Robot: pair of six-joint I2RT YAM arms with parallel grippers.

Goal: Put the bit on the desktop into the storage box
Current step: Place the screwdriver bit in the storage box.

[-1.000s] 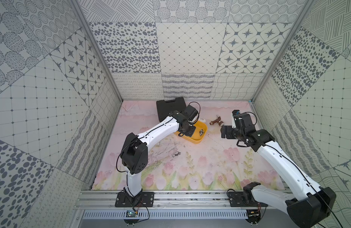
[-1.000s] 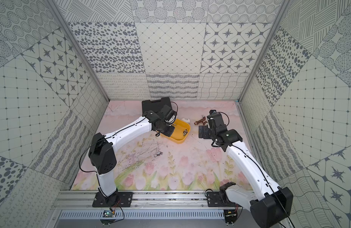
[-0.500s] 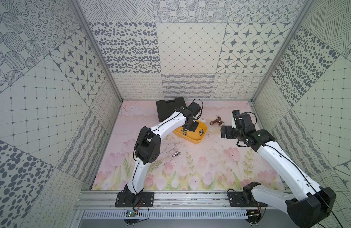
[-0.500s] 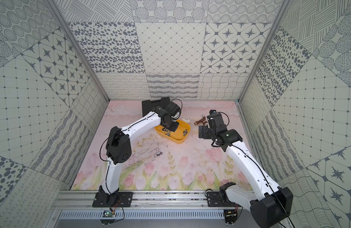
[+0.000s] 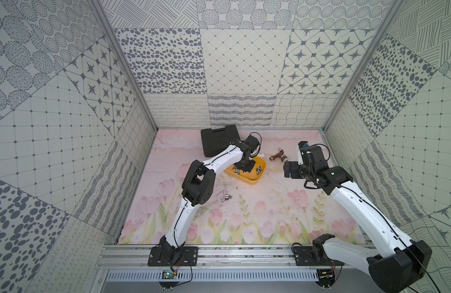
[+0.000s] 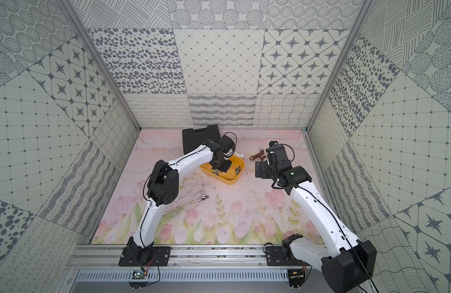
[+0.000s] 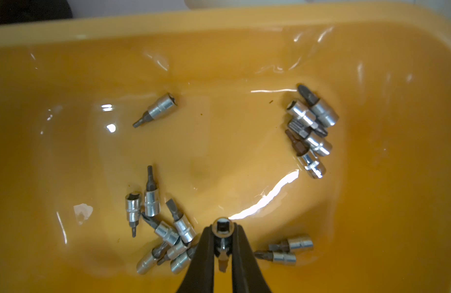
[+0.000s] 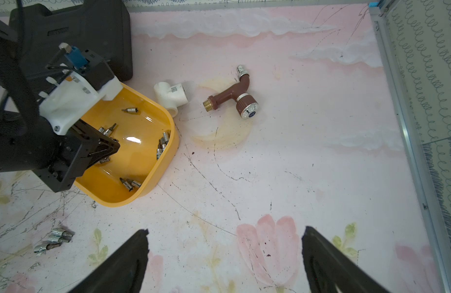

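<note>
Bending down into the shallow yellow plastic storage box (image 7: pixel 219 30), the left gripper (image 7: pixel 222 237) pinches a silver socket bit (image 7: pixel 222 226); the right gripper (image 8: pixel 224 230) hovers spread wide.

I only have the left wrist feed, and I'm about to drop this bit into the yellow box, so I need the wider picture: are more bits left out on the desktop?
Observer: Yes. A small cluster of bits lies on the mat, on the robot's side of the storage box.
Operator: Is the right arm near them?
Observer: No. The right end effector hangs open and empty, off to the right of the box.
Operator: Anything crowding the box?
Observer: A white pipe tee sits right beside its far rim.
</note>
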